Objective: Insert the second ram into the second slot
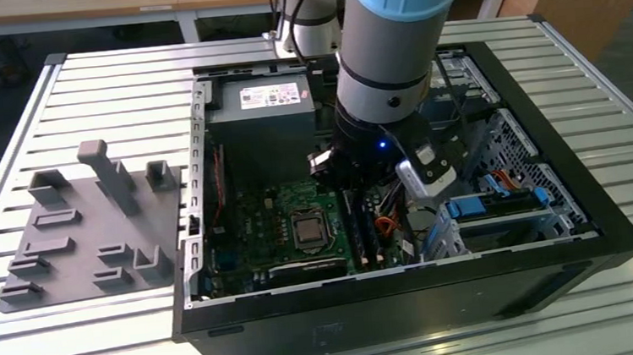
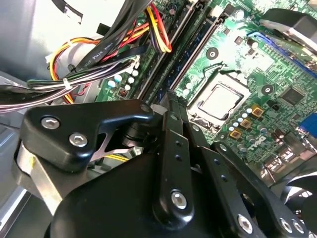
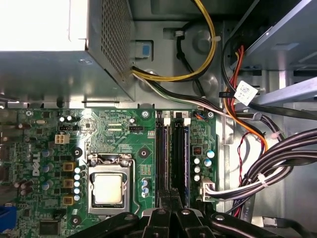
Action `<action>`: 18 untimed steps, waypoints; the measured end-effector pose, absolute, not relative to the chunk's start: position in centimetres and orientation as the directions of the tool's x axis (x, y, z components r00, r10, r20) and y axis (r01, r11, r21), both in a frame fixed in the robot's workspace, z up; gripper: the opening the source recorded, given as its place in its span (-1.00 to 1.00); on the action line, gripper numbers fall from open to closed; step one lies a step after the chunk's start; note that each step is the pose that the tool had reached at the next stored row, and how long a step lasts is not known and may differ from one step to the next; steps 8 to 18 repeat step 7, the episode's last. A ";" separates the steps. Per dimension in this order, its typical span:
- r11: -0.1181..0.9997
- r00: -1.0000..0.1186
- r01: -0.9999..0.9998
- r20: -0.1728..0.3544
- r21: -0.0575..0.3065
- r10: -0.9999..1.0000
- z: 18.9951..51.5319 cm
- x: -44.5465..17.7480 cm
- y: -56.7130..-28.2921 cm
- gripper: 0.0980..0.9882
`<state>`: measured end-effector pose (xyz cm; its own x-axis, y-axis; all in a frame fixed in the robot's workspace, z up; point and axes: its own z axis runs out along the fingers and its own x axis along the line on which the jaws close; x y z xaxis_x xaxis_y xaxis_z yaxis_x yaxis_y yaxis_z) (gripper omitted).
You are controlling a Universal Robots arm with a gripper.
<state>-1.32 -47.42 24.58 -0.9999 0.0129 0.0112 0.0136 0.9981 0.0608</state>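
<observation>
My gripper (image 3: 171, 194) hangs inside the open computer case (image 1: 592, 232), directly over the memory slots (image 3: 163, 158) on the green motherboard (image 3: 124, 129). Its black fingers (image 2: 172, 106) are pressed together with nothing between them. Two thin sticks stand on edge in the slots (image 1: 357, 225). The one with a bluish edge, the second ram (image 3: 186, 158), lies along the slot nearest the cable bundle, also seen in the exterior view (image 1: 380, 236). Whether the fingertips touch a stick is hidden by the gripper body.
The processor socket (image 3: 108, 189) sits beside the slots. Black, orange and yellow cables (image 3: 277, 158) crowd the other side. The power supply (image 1: 261, 114) and drive bays (image 1: 500, 205) flank the arm. A grey fixture plate (image 1: 83, 230) lies on the slatted table at the exterior view's left.
</observation>
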 end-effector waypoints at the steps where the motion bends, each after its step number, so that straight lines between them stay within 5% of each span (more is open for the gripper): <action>1: 0.998 -1.000 0.014 0.011 0.061 0.013 24.6 -1.3 -47.4 -0.98; 18: 0.998 -1.000 0.014 0.011 0.061 0.013 24.7 -1.3 -47.4 -0.98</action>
